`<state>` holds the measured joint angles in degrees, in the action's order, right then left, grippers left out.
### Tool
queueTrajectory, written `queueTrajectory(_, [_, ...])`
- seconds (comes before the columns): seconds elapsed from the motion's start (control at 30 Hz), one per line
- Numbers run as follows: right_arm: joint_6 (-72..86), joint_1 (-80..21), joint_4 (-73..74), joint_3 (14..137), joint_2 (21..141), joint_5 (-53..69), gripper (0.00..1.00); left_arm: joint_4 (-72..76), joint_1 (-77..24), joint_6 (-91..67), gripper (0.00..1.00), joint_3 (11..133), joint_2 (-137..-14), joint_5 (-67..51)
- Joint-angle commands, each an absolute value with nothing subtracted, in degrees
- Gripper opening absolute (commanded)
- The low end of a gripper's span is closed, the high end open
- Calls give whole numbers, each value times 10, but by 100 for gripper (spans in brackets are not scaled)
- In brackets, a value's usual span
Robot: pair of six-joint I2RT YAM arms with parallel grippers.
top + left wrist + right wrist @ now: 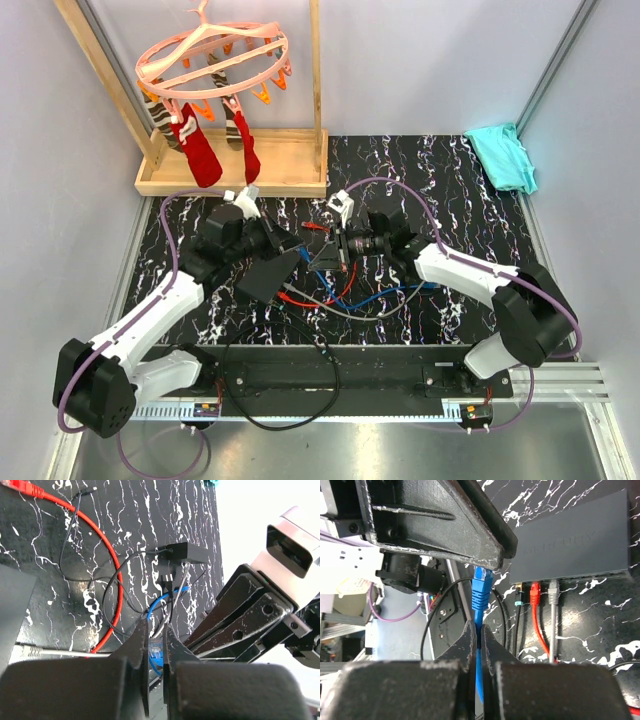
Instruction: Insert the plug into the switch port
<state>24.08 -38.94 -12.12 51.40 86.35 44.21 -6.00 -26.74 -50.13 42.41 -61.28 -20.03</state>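
Right pincer (478, 630) clamps blue cable (480, 607); left pincer (155, 630) pinches plug (156, 652); switch port (585, 578) shows right-wrist only.

The right gripper (477, 630) pinches a blue cable (480, 602), its plug (482, 576) pointing up beneath the left gripper's finger (440, 522). A red plug (534, 594) and grey plug (553, 592) sit in the switch (570, 547) edge.

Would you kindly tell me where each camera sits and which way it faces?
Top external: above and behind the bases, looking down on the marbled mat; left arm and right arm both show.
Left wrist: on the left arm, looking along the left pincer, shut on the blue plug, across the mat.
Right wrist: on the right arm, looking along the right pincer, shut on the blue cable, toward the switch.
Shared: both wrist views show the blue plug.
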Motion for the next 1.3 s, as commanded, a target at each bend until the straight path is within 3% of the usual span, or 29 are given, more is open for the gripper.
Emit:
queueTrajectory(0.0, [201,-405,-102,549,844,408,10,-65,-273,-528,0,424,-594,-168])
queueTrajectory(0.1, [173,-426,-65,559,816,339,37,-104,-275,-542,0,424,-577,-127])
queueTrajectory(0.2, [107,-473,-17,571,787,220,50,-143,-275,-567,0,424,-559,-81])
queueTrajectory(0.3, [68,-535,15,577,773,60,55,-184,-276,-590,0,432,-551,-48])
queueTrajectory(0.43, [-1,-625,6,576,774,-179,57,-235,-277,-605,0,453,-548,-23])
queueTrajectory(0.63, [-95,-700,-54,589,820,-343,56,-256,-277,-608,0,468,-551,-18])
queueTrajectory(1.07, [-211,-769,-183,622,939,-387,56,-264,-277,-615,0,468,-549,-17])
queueTrajectory(1.17, [-237,-774,-194,632,963,-401,53,-266,-276,-615,0,469,-549,-17])
queueTrajectory(1.27, [-245,-776,-189,642,976,-414,42,-270,-276,-614,0,471,-550,-15])
